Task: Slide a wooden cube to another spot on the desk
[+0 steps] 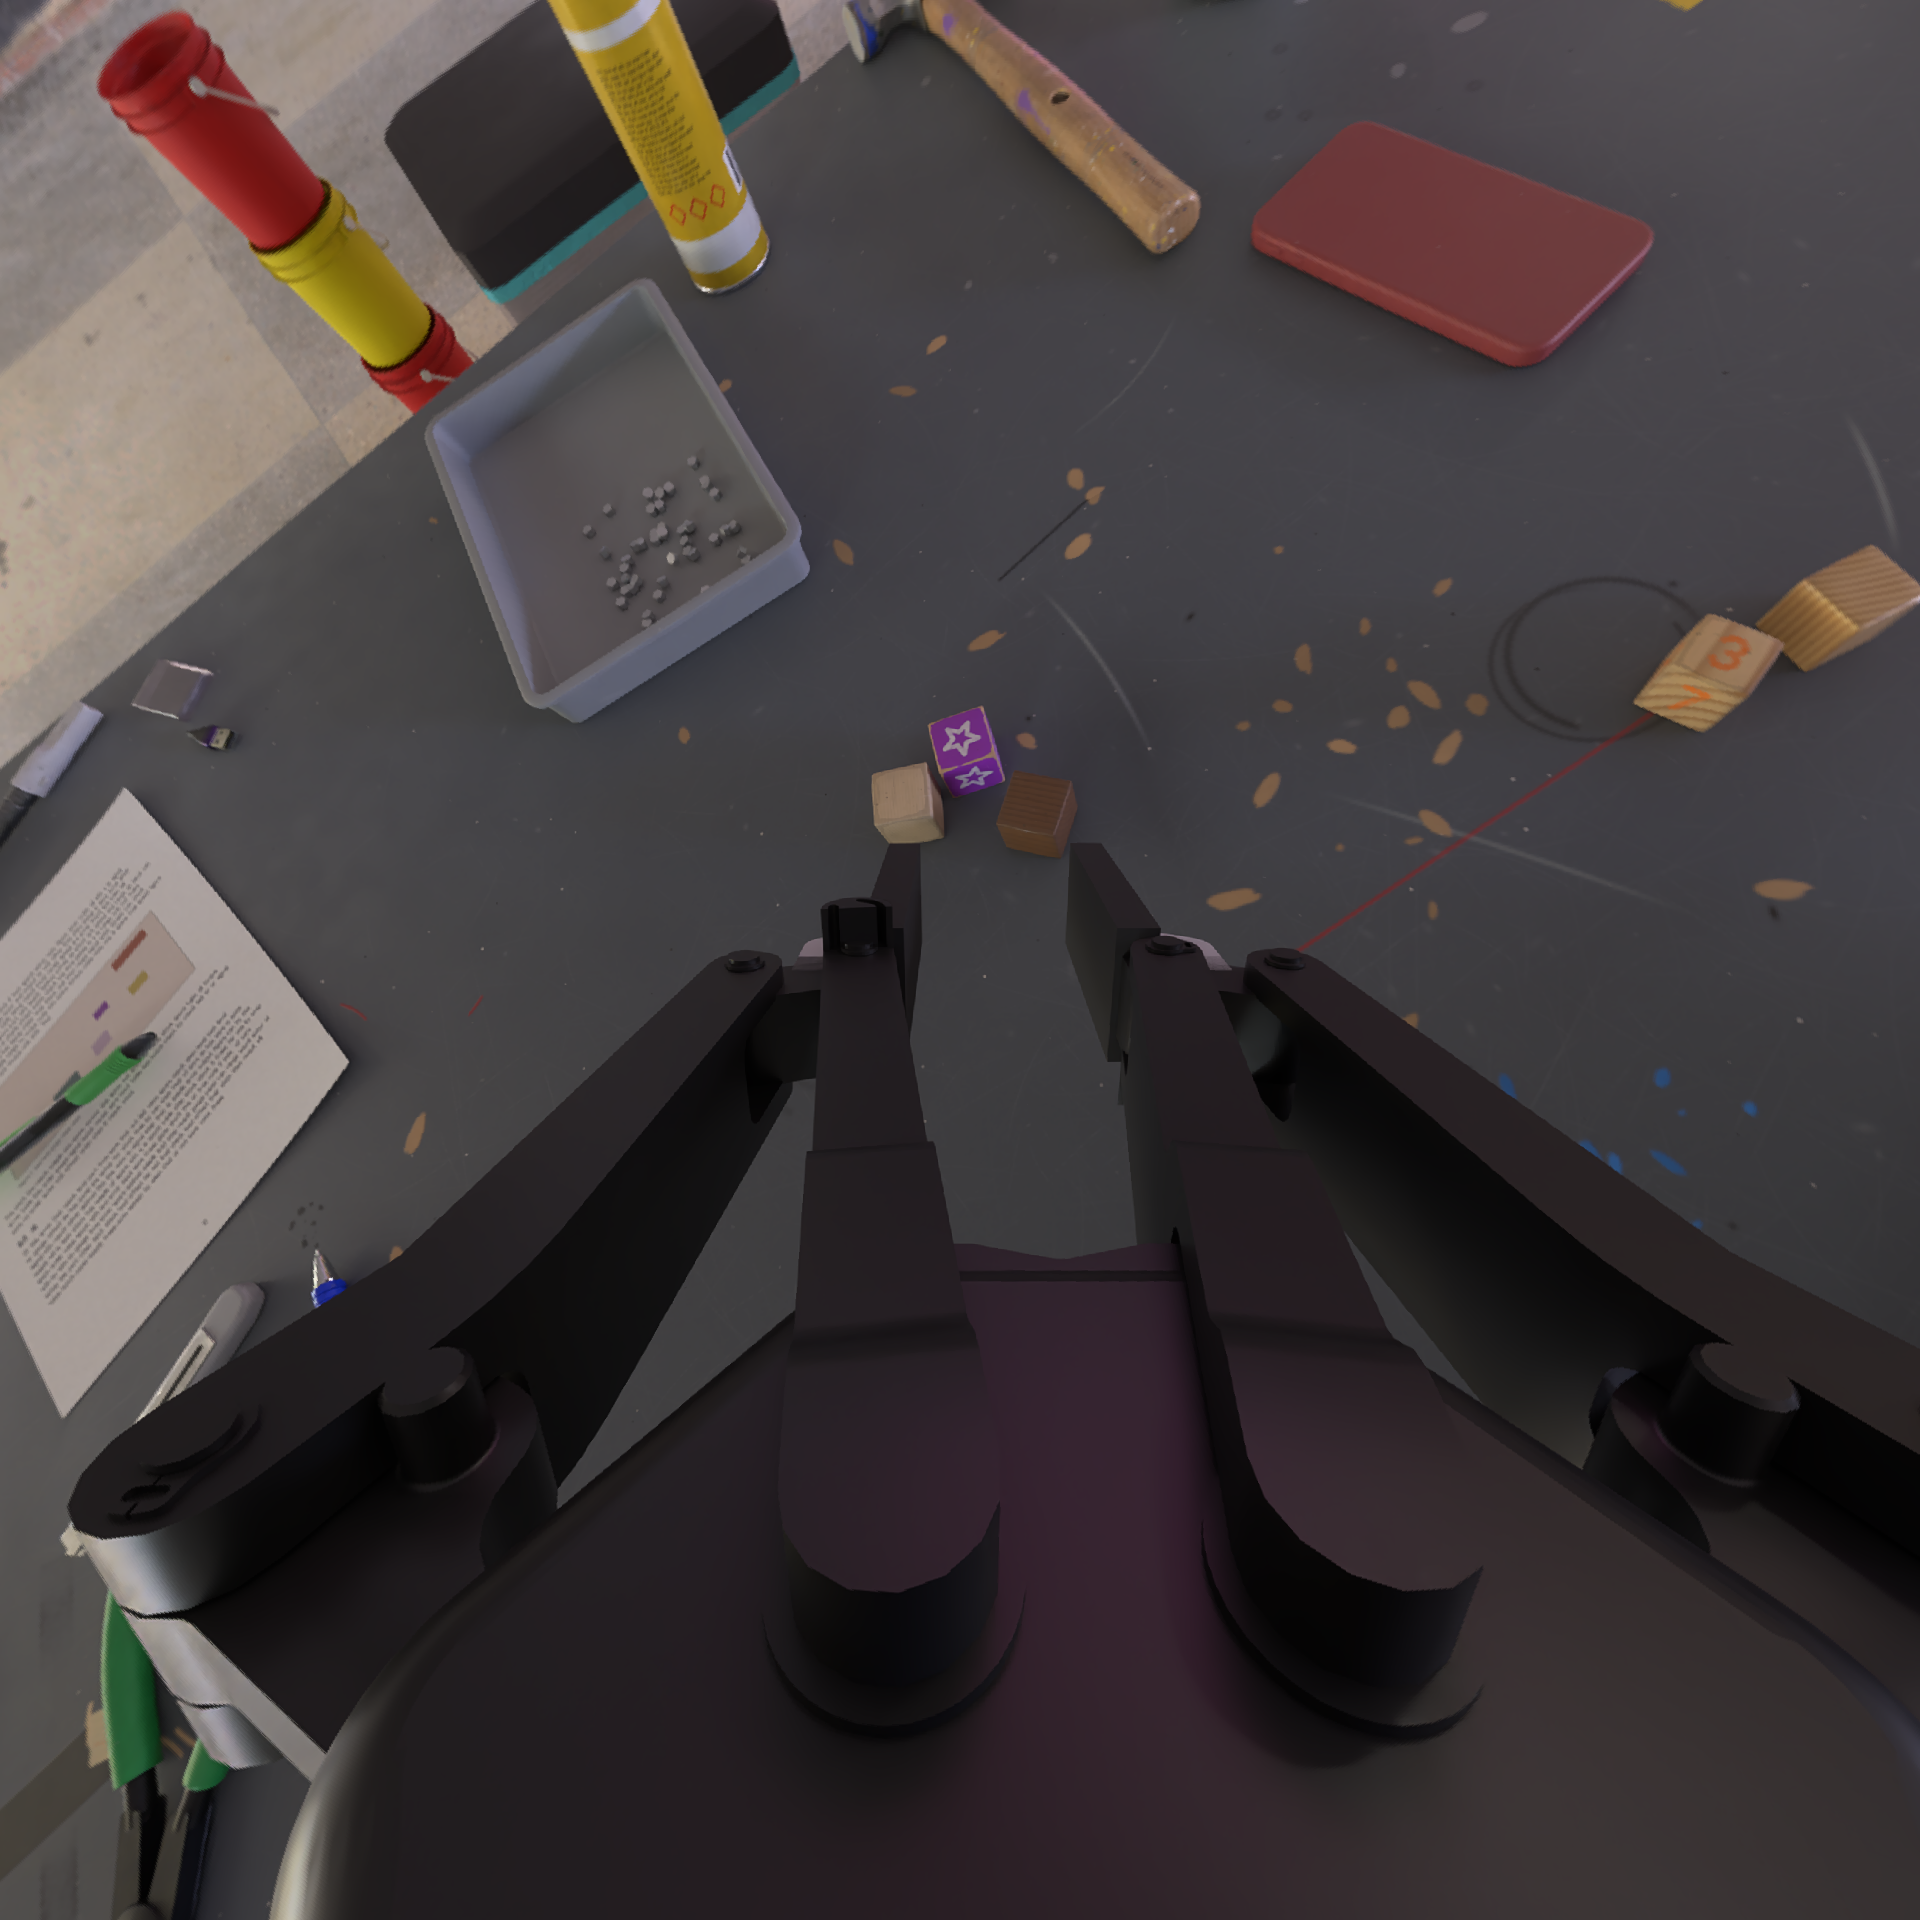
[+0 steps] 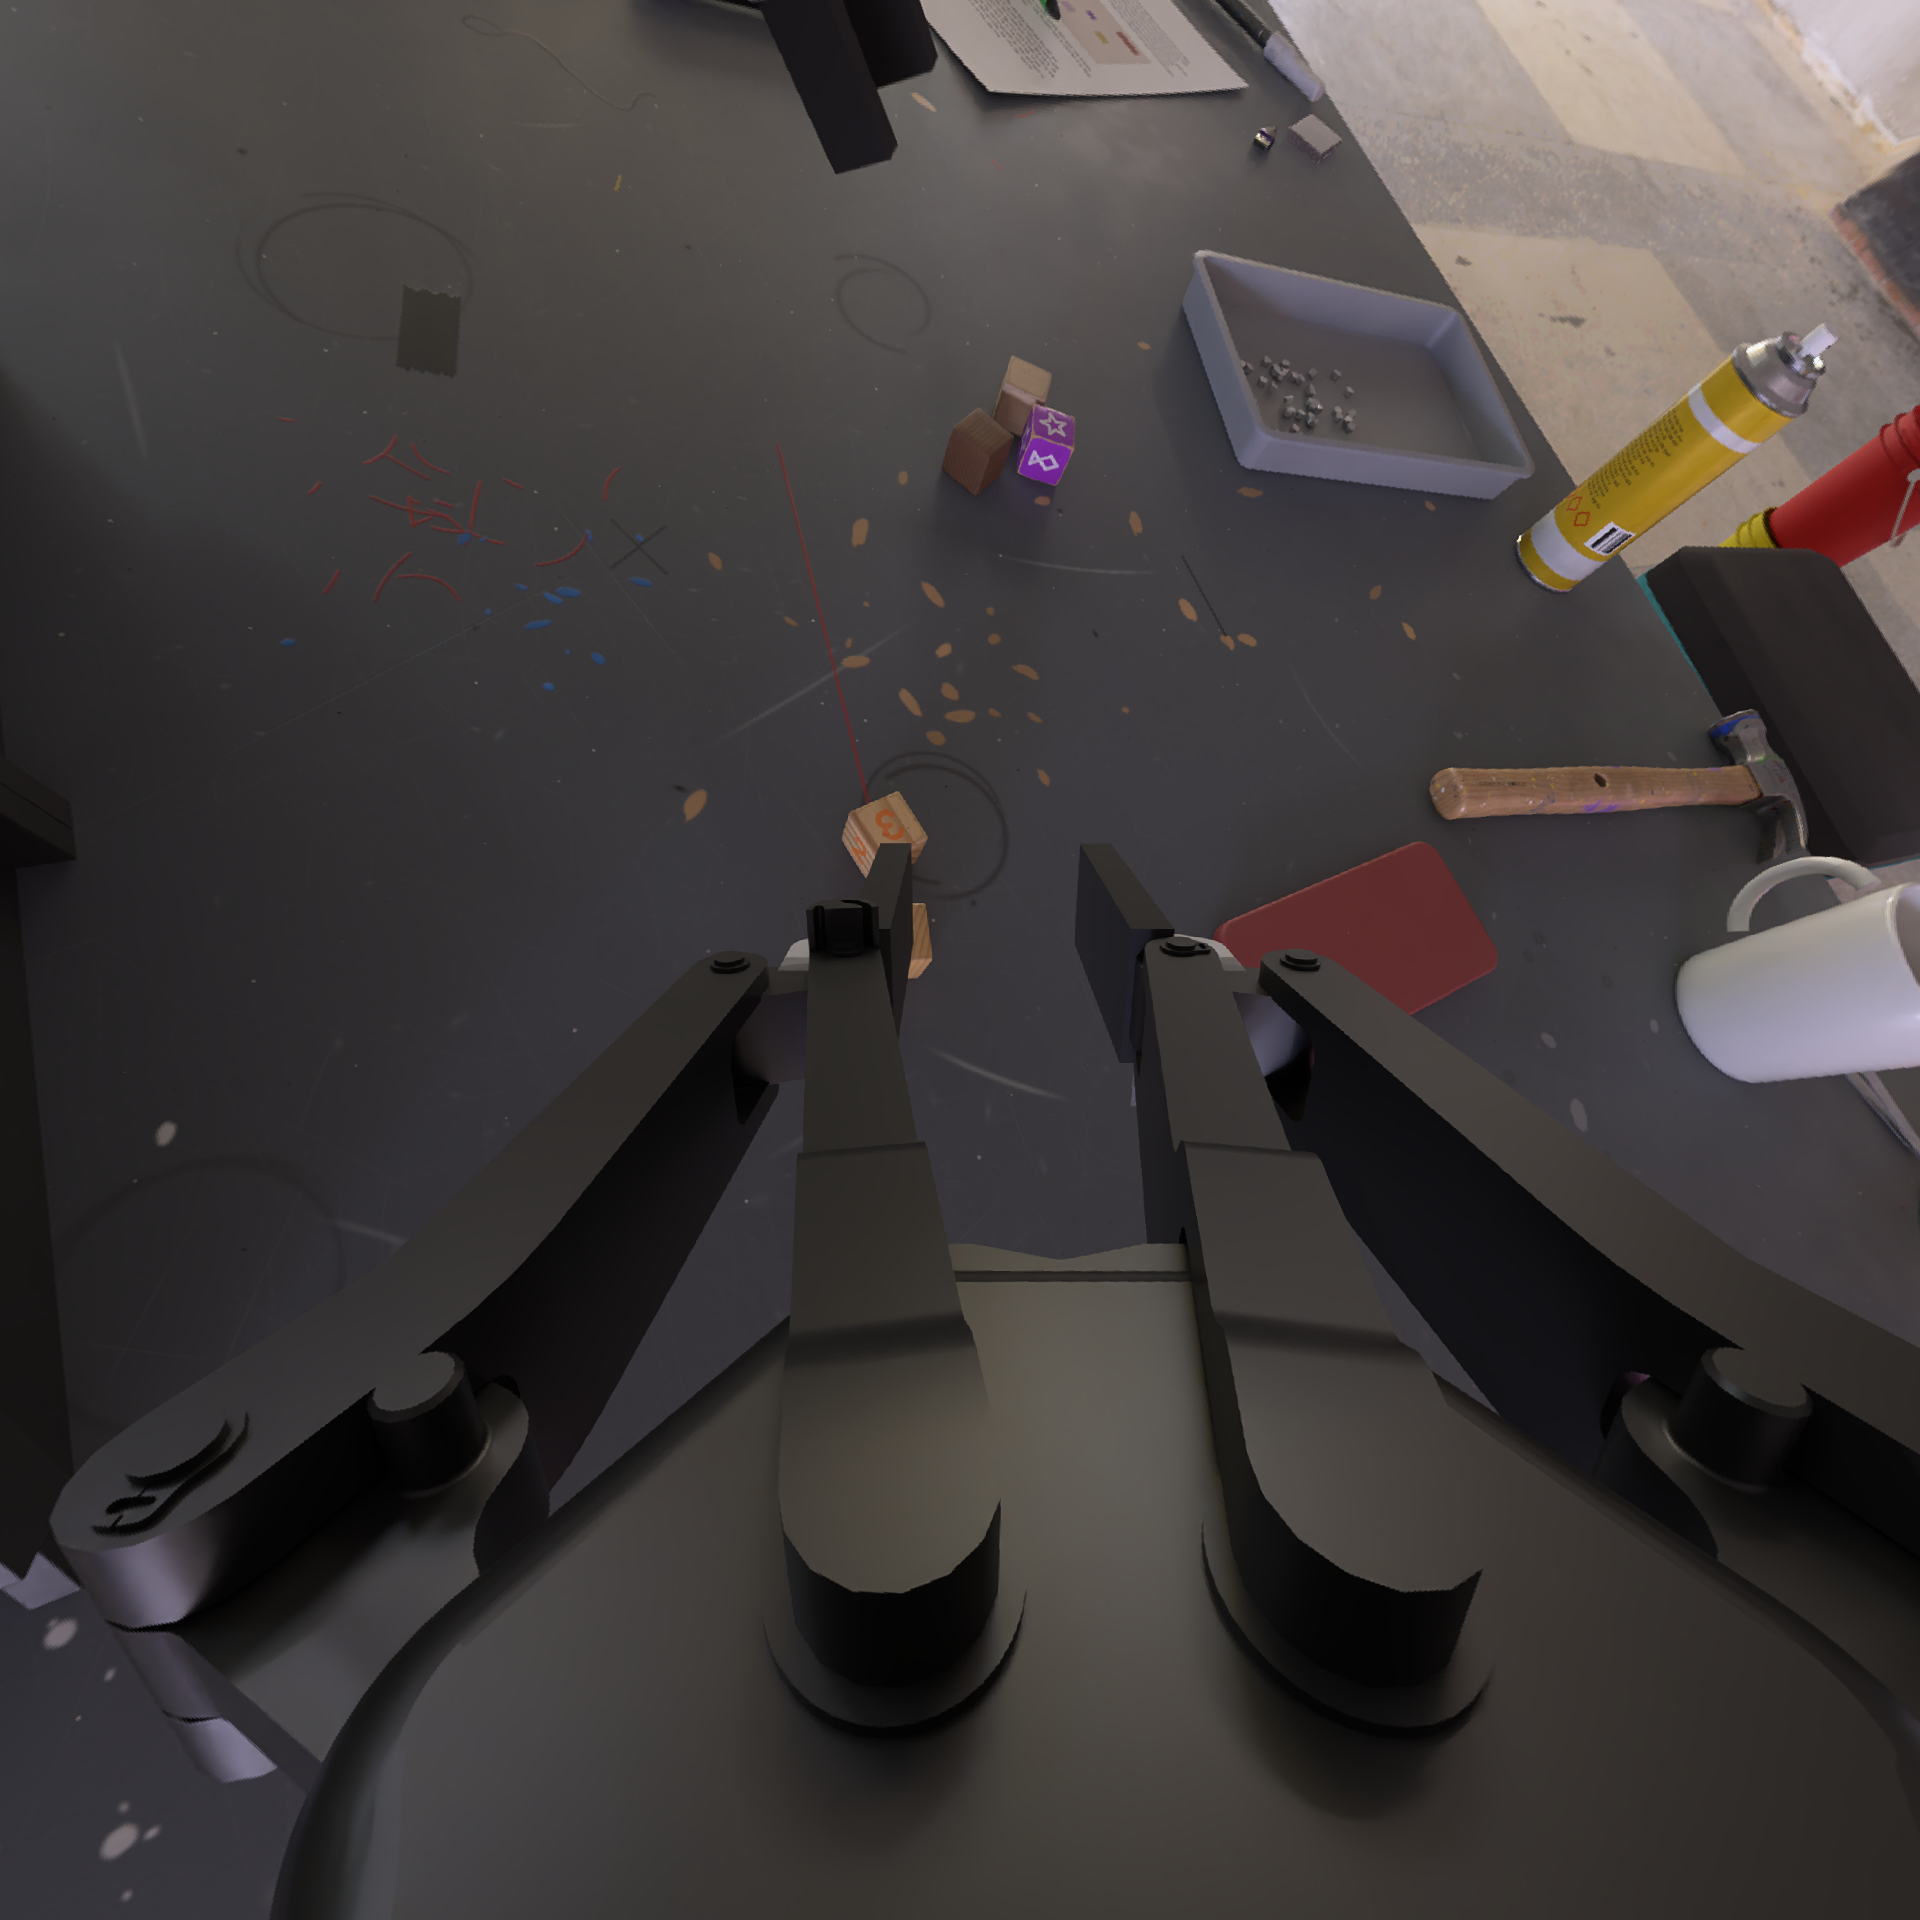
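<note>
Three small cubes sit clustered mid-desk: a pale wooden cube [image 1: 907, 802], a purple star cube [image 1: 965, 750] and a brown wooden cube [image 1: 1035, 814]. My left gripper [image 1: 992, 868] is open above the desk just short of them, empty. The same cluster shows farther off in the right wrist view [image 2: 1013, 426]. A numbered wooden cube [image 1: 1704, 673] and a plain striped wooden cube [image 1: 1837, 608] lie to the right. My right gripper [image 2: 992, 873] is open and empty; the numbered cube [image 2: 883, 829] lies by its left fingertip and the plain cube [image 2: 918, 940] is partly hidden behind that finger.
A grey tray [image 1: 582, 457] holding many small grey pellets, a yellow spray can [image 1: 665, 145], a hammer [image 1: 1049, 114] and a red pad [image 1: 1449, 241] lie beyond. A printed sheet with a pen [image 1: 135, 1081] is at left. A white mug [image 2: 1808, 977] is at right.
</note>
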Available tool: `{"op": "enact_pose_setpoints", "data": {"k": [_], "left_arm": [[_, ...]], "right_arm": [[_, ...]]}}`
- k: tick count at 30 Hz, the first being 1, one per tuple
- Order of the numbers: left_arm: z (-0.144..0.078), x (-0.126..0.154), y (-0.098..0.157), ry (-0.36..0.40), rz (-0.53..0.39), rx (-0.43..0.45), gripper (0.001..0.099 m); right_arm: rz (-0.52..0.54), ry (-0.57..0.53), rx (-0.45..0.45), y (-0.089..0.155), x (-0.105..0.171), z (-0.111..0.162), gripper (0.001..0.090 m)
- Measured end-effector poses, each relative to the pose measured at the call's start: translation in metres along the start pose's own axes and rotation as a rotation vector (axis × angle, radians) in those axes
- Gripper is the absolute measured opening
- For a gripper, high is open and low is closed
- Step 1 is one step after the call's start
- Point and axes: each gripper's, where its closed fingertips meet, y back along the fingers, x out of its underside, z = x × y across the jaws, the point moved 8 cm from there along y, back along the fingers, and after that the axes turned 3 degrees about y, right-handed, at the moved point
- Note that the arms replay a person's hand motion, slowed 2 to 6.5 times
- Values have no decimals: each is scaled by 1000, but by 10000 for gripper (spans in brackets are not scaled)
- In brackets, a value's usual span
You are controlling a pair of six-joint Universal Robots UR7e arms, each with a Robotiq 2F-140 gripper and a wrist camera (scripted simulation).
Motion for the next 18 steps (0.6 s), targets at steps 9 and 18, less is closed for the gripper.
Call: {"op": "enact_pose_setpoints", "data": {"k": [9, 18], "left_arm": [[16, -9, -36, 59, 43, -37, 378], [27, -15, -66, 155, 68, -63, 366]], "right_arm": [[-1, -6, -5, 0, 2, 0, 428], [17, -6, -4, -2, 7, 1, 428]]}}
